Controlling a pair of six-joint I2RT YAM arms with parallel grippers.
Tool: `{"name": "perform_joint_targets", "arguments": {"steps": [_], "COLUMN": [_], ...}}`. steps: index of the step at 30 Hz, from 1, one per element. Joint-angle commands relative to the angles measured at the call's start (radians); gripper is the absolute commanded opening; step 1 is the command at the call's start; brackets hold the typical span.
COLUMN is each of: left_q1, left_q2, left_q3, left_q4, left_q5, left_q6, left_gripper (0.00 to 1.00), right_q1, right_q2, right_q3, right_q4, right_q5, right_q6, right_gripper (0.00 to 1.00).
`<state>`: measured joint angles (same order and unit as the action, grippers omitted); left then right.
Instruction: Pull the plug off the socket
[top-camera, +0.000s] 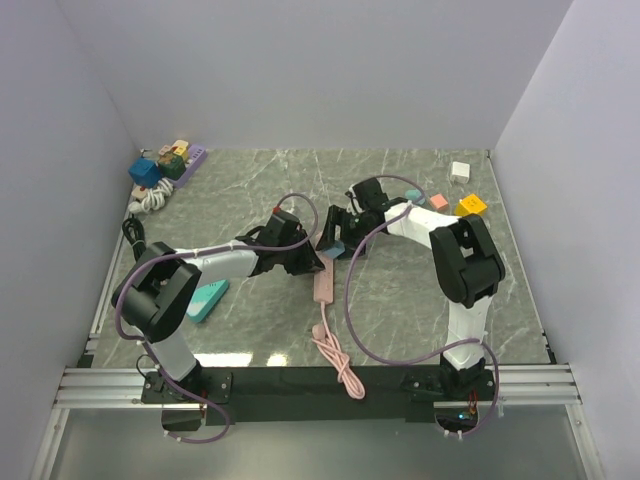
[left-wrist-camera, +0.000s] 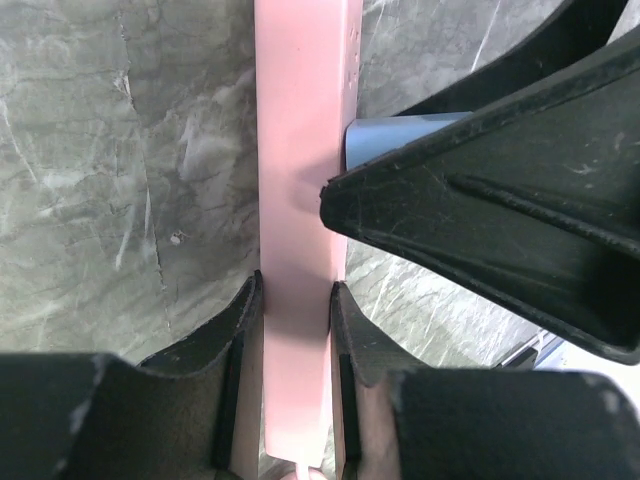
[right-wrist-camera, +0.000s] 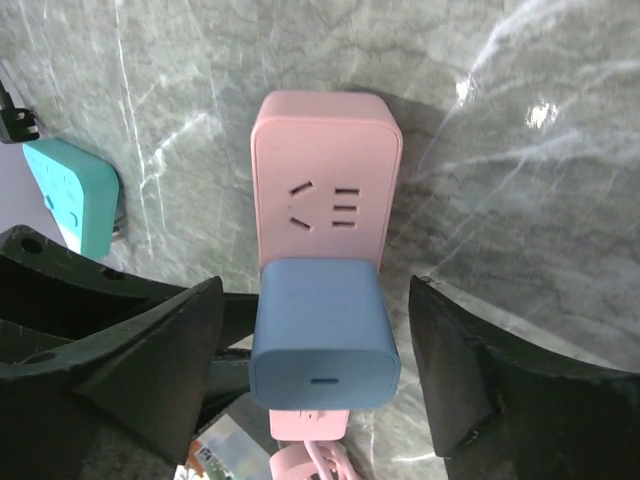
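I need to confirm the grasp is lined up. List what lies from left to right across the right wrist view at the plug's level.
Finger on the picture's left → blue plug → finger on the picture's right. The pink socket strip shares the plug's column, so it is left out.

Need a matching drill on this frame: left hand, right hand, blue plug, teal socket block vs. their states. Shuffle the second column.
Things:
1. left hand
2. right hand
3. blue square plastic plug
4. teal plastic socket block

States:
A. seated in the long pink plastic power strip
B. open, one finger on each side of the plug
C. lying apart on the grey marble table
D. shut on the pink strip's sides

Pairs: 1-D, 2-B, 3-A, 4-C
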<state>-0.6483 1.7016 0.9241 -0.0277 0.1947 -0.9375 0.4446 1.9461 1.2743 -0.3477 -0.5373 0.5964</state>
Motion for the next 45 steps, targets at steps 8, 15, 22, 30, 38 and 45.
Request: {"name": "perform_joint_targets", "arguments": {"steps": [8, 15, 22, 30, 38, 45], "left_q1": [0.001, -0.001, -0.001, -0.001, -0.001, 0.001], "left_q2": [0.003, -0.002, 0.009, 0.016, -0.010, -0.025], "left_q3": [-0.005, -0.018, -0.028, -0.015, -0.011, -0.030], "left_q4": [0.006, 0.003, 0.015, 0.011, -0.009, -0.005], "left_q5": [-0.015, -0.023, -0.020, -0.017, -0.032, -0.034], "left_q6": [0.005, 0.003, -0.003, -0.003, 0.009, 0.005], "left_gripper": [0.01, 0.01, 0.01, 0.01, 0.01, 0.01], "right_q1": [-0.027, -0.043, -0.046, 0.060, -0.070, -0.283], "right_q2": [0.005, -0.059, -0.211, -0.366, -0.247, -0.220], "right_q3": [0.046, 0.004, -0.116, -0.355, -0.065, 0.076], "right_q4": [-0.002, -0.026, 0.027, 0.223, -0.060, -0.159], "right_q5": [0.014, -0.039, 0.016, 0.128, -0.047, 0.000], "right_q6": [-0.029, -0.017, 0.124, 0.324, 0.068, 0.035], "right_gripper": [0.69, 0.17, 0.00, 0.00, 0.00, 0.00]}}
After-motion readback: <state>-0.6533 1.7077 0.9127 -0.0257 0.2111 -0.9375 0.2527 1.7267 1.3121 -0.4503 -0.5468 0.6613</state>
